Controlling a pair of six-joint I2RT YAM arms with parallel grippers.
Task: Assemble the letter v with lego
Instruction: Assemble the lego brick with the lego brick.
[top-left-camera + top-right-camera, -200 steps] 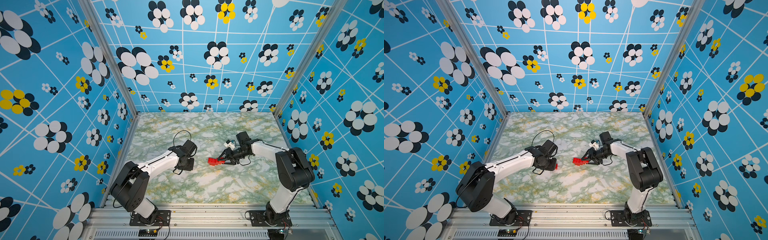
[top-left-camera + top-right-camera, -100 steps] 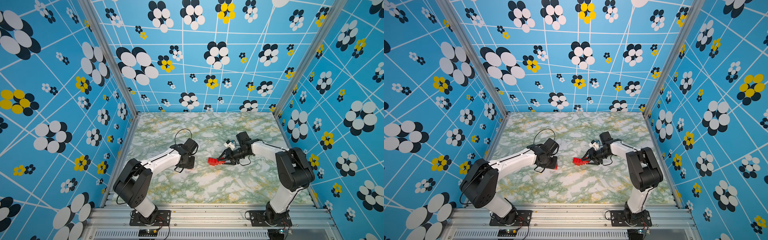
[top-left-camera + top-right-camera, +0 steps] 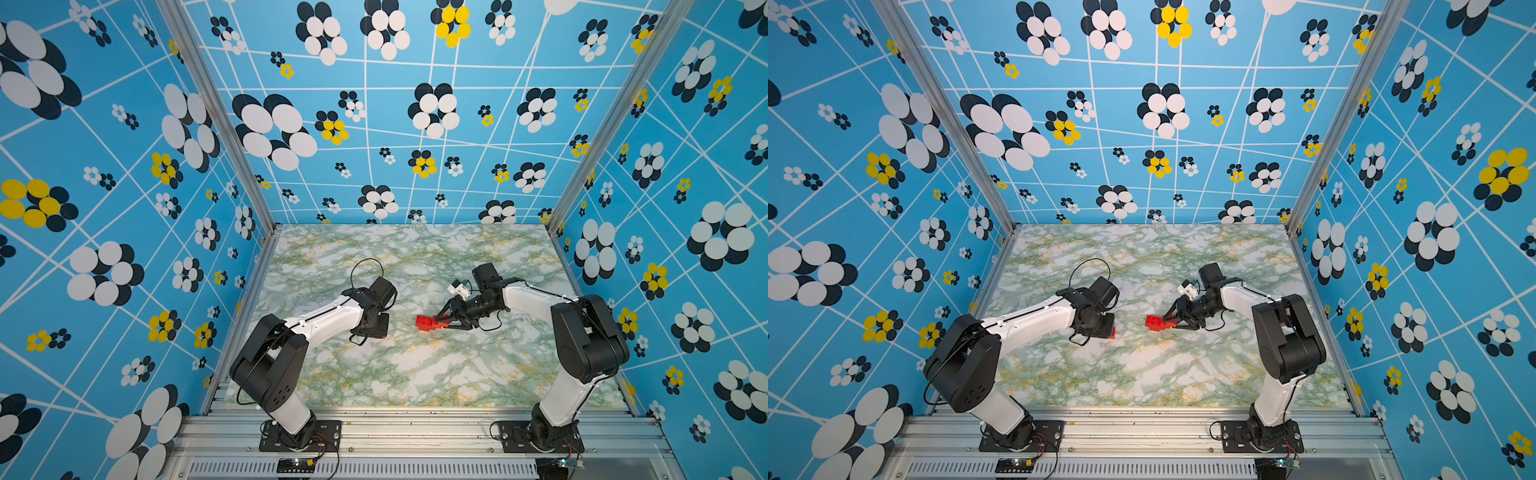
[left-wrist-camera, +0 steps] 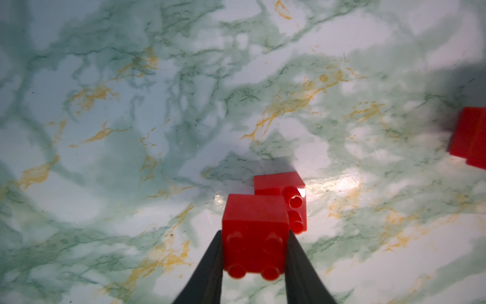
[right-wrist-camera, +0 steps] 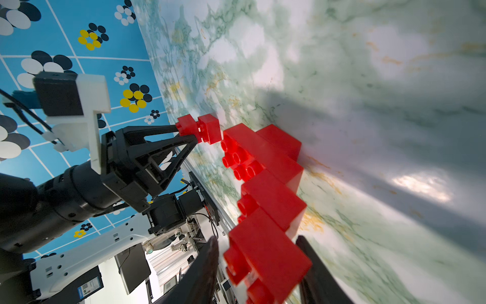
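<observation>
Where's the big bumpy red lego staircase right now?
In both top views the stepped red lego cluster sits in the middle of the green marble table, one end in the right gripper, apart from the left gripper's small red two-brick piece.

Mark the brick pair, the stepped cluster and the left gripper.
brick pair (image 4: 253, 218): left wrist view, gripped brick's smooth face.
stepped cluster (image 5: 273, 201): right wrist view, middle step.
left gripper (image 5: 187, 132): right wrist view, midway between fingertips.
</observation>
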